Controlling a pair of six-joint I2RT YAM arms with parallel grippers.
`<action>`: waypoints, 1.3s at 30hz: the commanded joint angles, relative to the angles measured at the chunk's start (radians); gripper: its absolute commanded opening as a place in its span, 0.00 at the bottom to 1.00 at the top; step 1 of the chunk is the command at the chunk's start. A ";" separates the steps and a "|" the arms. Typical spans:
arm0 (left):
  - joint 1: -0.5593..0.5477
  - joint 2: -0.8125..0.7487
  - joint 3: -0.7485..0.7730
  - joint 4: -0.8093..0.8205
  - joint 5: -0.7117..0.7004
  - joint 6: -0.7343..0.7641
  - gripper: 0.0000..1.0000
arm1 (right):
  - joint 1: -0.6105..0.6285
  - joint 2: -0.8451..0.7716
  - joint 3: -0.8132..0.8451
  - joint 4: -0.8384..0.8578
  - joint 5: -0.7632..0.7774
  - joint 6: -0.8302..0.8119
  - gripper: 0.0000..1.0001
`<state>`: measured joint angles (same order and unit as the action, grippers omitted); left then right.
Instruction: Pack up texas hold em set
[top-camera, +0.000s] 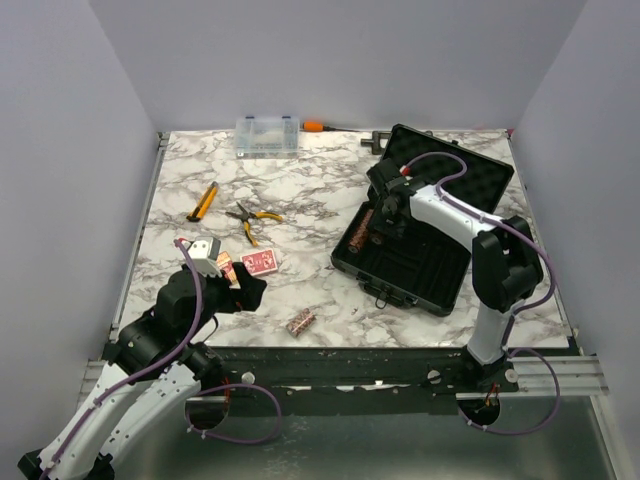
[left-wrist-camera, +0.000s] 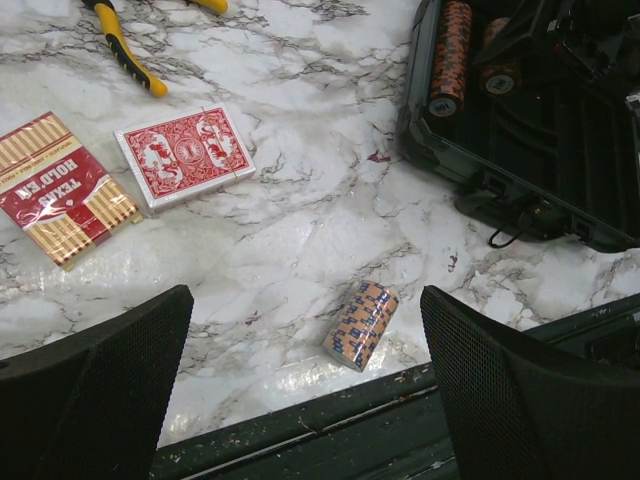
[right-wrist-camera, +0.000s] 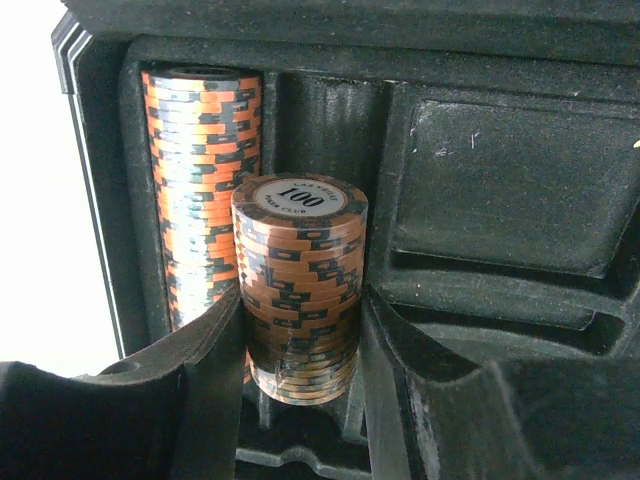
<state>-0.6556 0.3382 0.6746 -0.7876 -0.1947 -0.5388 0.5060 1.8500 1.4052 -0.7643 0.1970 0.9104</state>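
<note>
While my right gripper (right-wrist-camera: 300, 325) pinches a short brown-red roll of poker chips (right-wrist-camera: 300, 270) between its fingers, the roll hangs just above a molded slot of the open black rectangular hard case (top-camera: 420, 270), just beside a longer orange chip stack (right-wrist-camera: 200, 190). My left gripper (left-wrist-camera: 305, 340) hangs with fingers spread wide over the white marble table (left-wrist-camera: 300, 230), near a loose tan chip roll (left-wrist-camera: 361, 324). I see a red-backed card deck (left-wrist-camera: 185, 155) farther off.

Set on marble tabletop (top-camera: 330, 190): clear organizer box (top-camera: 267, 133) at far edge, yellow cutter (top-camera: 203, 201) beside yellow-handled pliers (top-camera: 248, 222).
</note>
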 joint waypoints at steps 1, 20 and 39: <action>0.005 0.010 -0.002 -0.002 -0.026 -0.007 0.94 | -0.011 0.018 -0.004 0.009 0.032 0.041 0.03; 0.010 0.020 -0.003 -0.003 -0.020 -0.006 0.94 | -0.052 0.052 0.000 0.045 -0.019 0.041 0.23; 0.013 0.027 -0.003 -0.003 -0.017 -0.007 0.94 | -0.062 0.066 0.028 0.091 -0.057 0.023 0.56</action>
<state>-0.6479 0.3584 0.6746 -0.7876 -0.1959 -0.5392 0.4557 1.8893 1.3945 -0.7319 0.1555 0.9348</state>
